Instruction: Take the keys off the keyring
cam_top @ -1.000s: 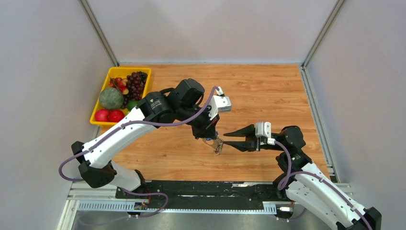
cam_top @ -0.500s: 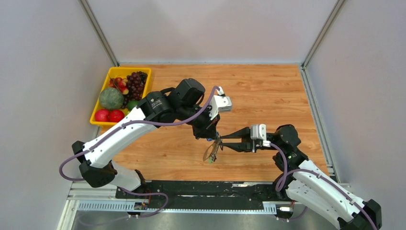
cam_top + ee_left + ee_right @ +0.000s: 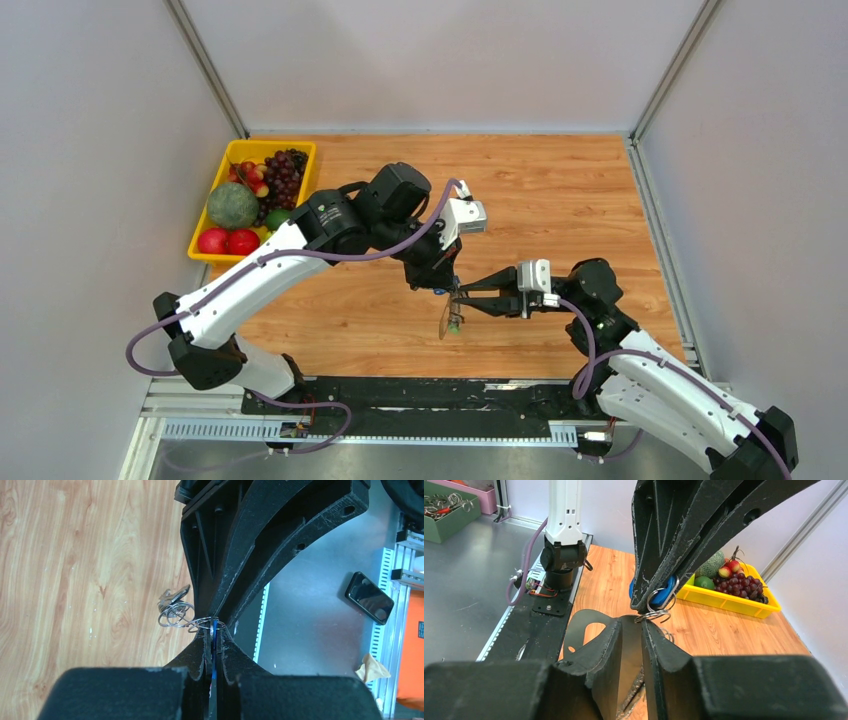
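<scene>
The right tool (image 3: 642,623) has come in. A second ago it stood spread at the bunch; now its fingers are closing on a small silver ring (image 3: 653,615) right at their tips. The left tool (image 3: 214,630) meets it nose to nose, squeezed tight on the head of a blue key (image 3: 665,592), which that ring seems to thread. So only the left tool grips so far, and I'd say the job has gone from reaching to actually working this key off; none looks freed yet. Beneath the two tools the keyring (image 3: 573,627), a grey oval loop, hangs in the air. A green-headed key (image 3: 453,325) and a few more silver rings (image 3: 175,614) dangle with it, off the counter (image 3: 560,190). With wire that thin, the hold could slip once the tools twist apart.
</scene>
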You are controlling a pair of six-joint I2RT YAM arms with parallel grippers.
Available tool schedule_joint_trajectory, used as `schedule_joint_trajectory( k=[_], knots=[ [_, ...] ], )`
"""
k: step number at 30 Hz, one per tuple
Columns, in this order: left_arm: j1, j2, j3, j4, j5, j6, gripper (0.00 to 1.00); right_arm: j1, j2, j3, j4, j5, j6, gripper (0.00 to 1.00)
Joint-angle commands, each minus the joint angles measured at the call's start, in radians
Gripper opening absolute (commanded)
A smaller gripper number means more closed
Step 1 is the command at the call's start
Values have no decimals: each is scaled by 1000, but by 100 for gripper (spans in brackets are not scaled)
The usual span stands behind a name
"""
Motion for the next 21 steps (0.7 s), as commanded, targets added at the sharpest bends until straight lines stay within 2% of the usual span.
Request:
schedule_joint_trajectory(
  k=[1,6,11,12,16,21],
  knots=[
    [-2,-1,46,44,31,-9,0,10,-4,38,60,18,-22,25],
    [-1,-5,45,47,30,-8,0,11,-11,31,77,36,-16,25],
    [-2,-7,45,52,31,-10,0,12,5,42,65,35,-14,2],
    [-1,-8,45,52,32,-9,0,12,6,43,60,36,-16,0],
    [-1,-14,44,50,30,-5,0,12,1,51,31,35,-2,0],
    [-1,-17,36,34,11,5,0,12,46,167,-158,56,108,0]
  ],
)
